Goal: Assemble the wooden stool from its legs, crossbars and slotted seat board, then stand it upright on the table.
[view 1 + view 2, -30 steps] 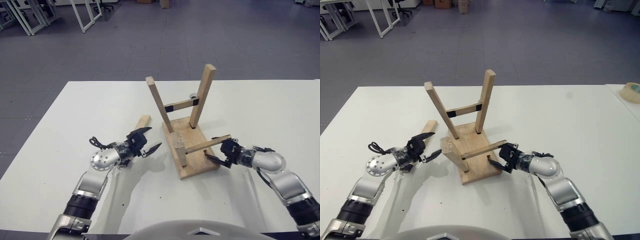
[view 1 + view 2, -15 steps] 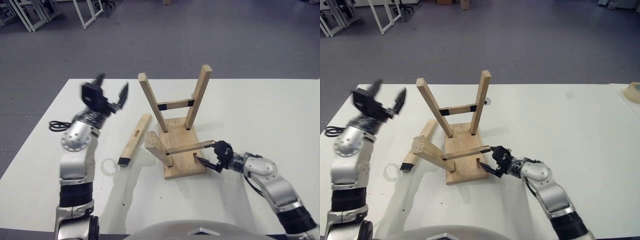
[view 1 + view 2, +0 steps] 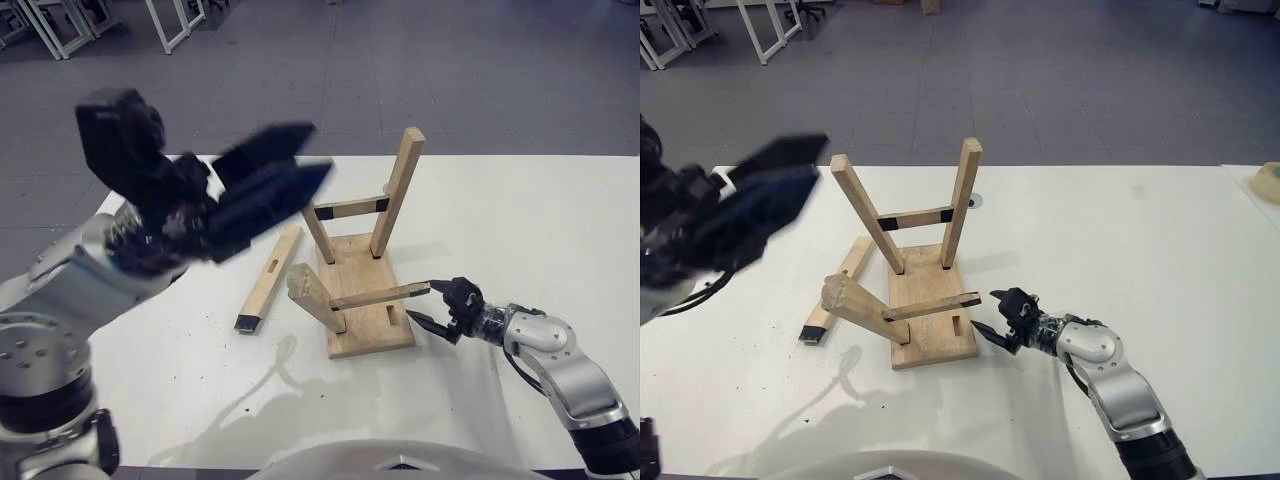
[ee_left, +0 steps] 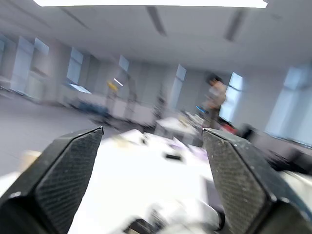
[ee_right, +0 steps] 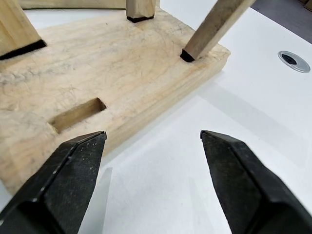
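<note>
The slotted seat board [image 3: 365,330] lies flat on the white table [image 3: 520,220]. Two legs [image 3: 398,195] stand up from it, joined by a crossbar [image 3: 355,208]. A third leg [image 3: 315,297] leans at the board's near left corner, and its crossbar [image 3: 385,294] points right. One loose leg [image 3: 268,275] lies left of the board. My right gripper [image 3: 440,305] is open just past that crossbar's free end, low over the table, and it faces an empty slot [image 5: 75,114]. Raised near the head camera, my left gripper [image 3: 318,150] is open and holds nothing.
A round cable hole [image 3: 973,201] sits in the table behind the stool. A pale round object [image 3: 1268,182] lies at the far right edge. Bare table stretches to the right and in front of the board.
My left arm has swung up from the table to close before the camera. The right gripper, earlier around the crossbar's free end, now sits just clear of it.
</note>
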{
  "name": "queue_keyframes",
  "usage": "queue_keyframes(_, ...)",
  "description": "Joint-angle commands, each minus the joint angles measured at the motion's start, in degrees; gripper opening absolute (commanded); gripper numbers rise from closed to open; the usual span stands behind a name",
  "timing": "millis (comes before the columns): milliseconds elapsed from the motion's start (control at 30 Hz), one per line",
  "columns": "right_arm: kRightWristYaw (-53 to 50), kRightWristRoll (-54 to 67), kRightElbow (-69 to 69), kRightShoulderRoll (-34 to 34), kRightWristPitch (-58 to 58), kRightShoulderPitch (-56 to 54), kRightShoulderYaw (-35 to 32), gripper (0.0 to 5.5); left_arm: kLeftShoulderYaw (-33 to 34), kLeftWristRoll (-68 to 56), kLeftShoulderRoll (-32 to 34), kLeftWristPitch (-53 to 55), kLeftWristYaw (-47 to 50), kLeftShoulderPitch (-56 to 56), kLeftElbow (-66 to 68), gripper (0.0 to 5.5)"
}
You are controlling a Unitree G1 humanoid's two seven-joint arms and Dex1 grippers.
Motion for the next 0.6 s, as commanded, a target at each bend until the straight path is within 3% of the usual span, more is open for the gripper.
queue_keyframes(33, -0.1, -1.9, 1.1, -0.6, -0.6, 0.5, 0.9, 3.57, -1.7, -4.2, 3.8, 0.4, 1.5, 0.1, -1.7, 3.76)
queue_keyframes(433, -0.1, -3.6, 2.2, -0.4, -1.3, 1.9, 1.8, 3.57, -8.2, -2.2, -3.0, -7.9, 9.5, -17.8, 4.3, 3.76)
queue_keyframes(600, -0.2, -4.0, 2.4, -0.3, -1.5, 2.0, 2.1, 3.57, -12.9, 3.0, -5.1, -3.2, 5.3, -10.5, 5.2, 3.76)
